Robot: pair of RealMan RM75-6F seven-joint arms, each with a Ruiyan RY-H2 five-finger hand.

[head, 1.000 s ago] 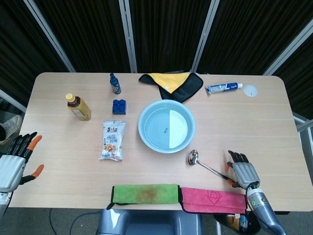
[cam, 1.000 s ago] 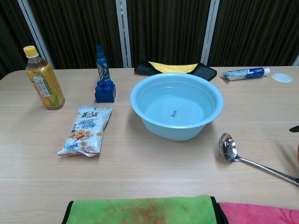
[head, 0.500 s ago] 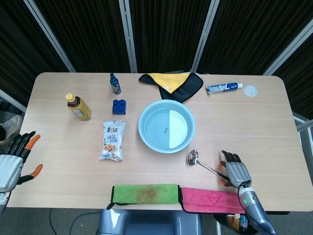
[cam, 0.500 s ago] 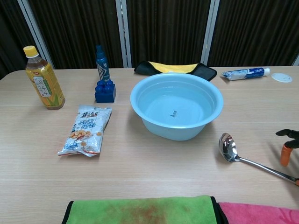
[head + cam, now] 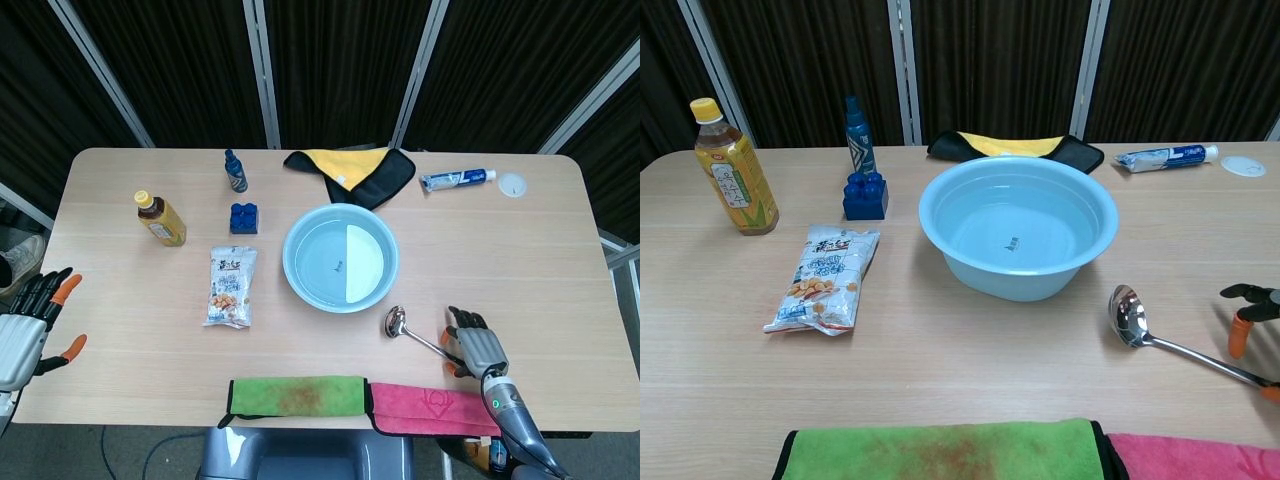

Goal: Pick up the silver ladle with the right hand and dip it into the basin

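Right hand [image 5: 470, 340] poised over the handle end of the silver ladle [image 5: 418, 335], fingers spread, gripping nothing

The ladle lies flat on the desk [image 5: 560, 260] just in front of the light blue basin [image 5: 340, 257] and to its right, bowl [image 5: 1127, 315] up and nearest the basin, handle running along the long axis away toward the front right edge, where it passes under the right hand's fingers [image 5: 1242, 330]; whether they touch it I cannot tell. The left hand [image 5: 28, 330] hangs off the desk's left edge, fingers apart and empty. A pink cloth [image 5: 435, 408] lies just in front of the ladle
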